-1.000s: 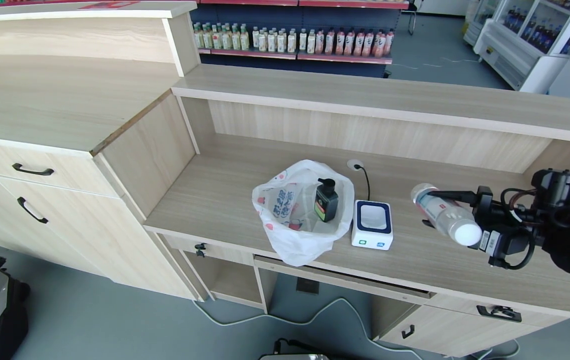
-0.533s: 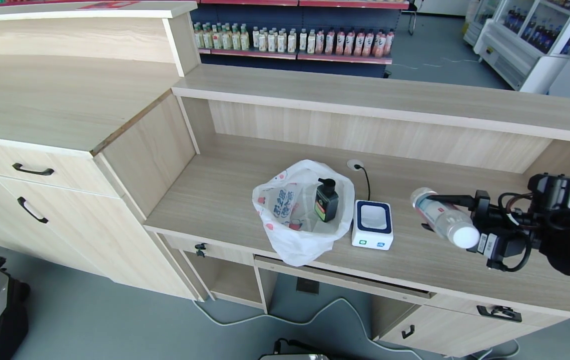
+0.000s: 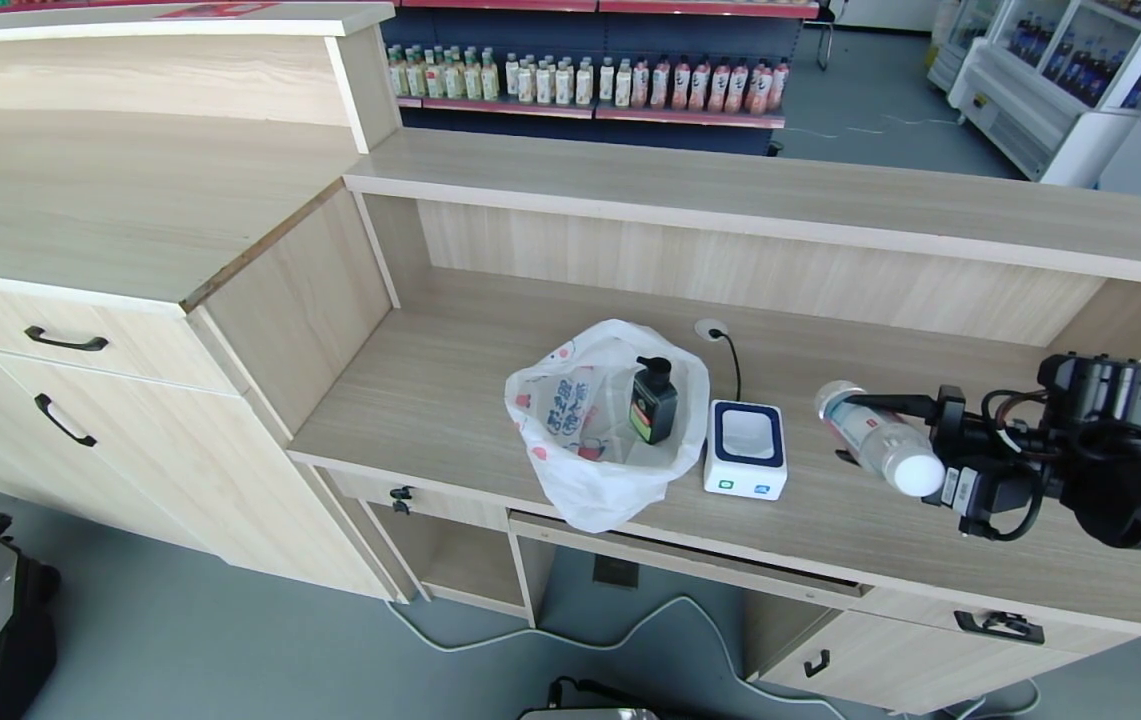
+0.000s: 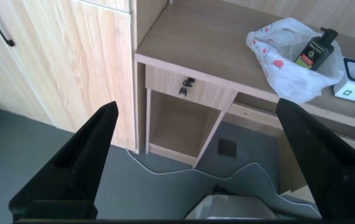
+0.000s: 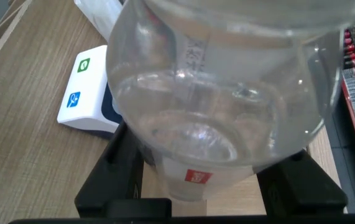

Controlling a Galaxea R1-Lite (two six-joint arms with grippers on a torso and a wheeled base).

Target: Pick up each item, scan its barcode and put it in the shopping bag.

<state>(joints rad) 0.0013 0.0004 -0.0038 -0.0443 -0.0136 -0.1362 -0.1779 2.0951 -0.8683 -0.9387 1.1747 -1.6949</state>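
Gripping water bottle [image 3: 878, 438] in right fingers [image 3: 895, 402], tilted above desk [image 3: 450, 390] near scanner [image 3: 746, 448]; left fingers [image 4: 78, 155] spread apart, holding nothing.

Bottle [image 3: 870, 435] looks clear glossy plastic, bag [image 3: 580, 482] crinkled film (probably plastic), counter [image 3: 430, 400] matt wood-grain.

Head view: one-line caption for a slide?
Right gripper holds a water bottle beside the scanner; the shopping bag holds a black pump bottle.
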